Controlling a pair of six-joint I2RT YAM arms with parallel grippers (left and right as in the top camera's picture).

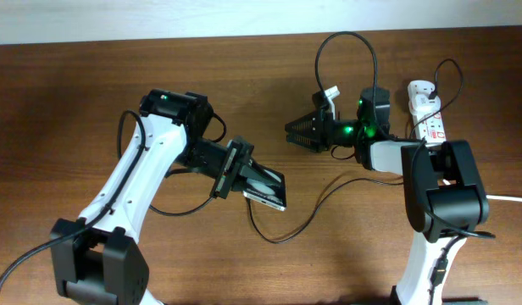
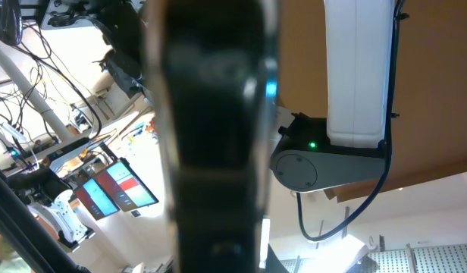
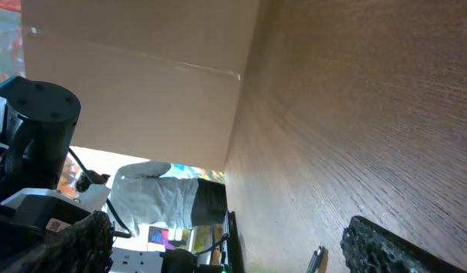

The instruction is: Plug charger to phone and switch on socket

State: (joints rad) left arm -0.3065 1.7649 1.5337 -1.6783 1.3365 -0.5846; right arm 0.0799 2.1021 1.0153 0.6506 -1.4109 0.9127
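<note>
My left gripper (image 1: 237,172) is shut on the phone (image 1: 267,188), a black slab with white lettering at its near end, held above the table's middle. In the left wrist view the phone (image 2: 211,136) is a blurred dark bar that fills the centre. My right gripper (image 1: 293,133) is open and empty, pointing left towards the phone, a short gap away. The charger cable (image 1: 282,239) lies on the table, curving from under the phone towards the right arm. I cannot tell whether it is plugged in. A small dark tip (image 3: 317,259) shows between the right fingers, ungripped. The white socket (image 1: 427,108) lies at the far right.
A thin black cable loop (image 1: 346,36) rises over the right arm, with a small white tag (image 1: 330,94) near the wrist. The thick white cord (image 1: 507,198) leaves at the right edge. A pale wall (image 1: 159,17) borders the wooden table (image 1: 74,102) at the back.
</note>
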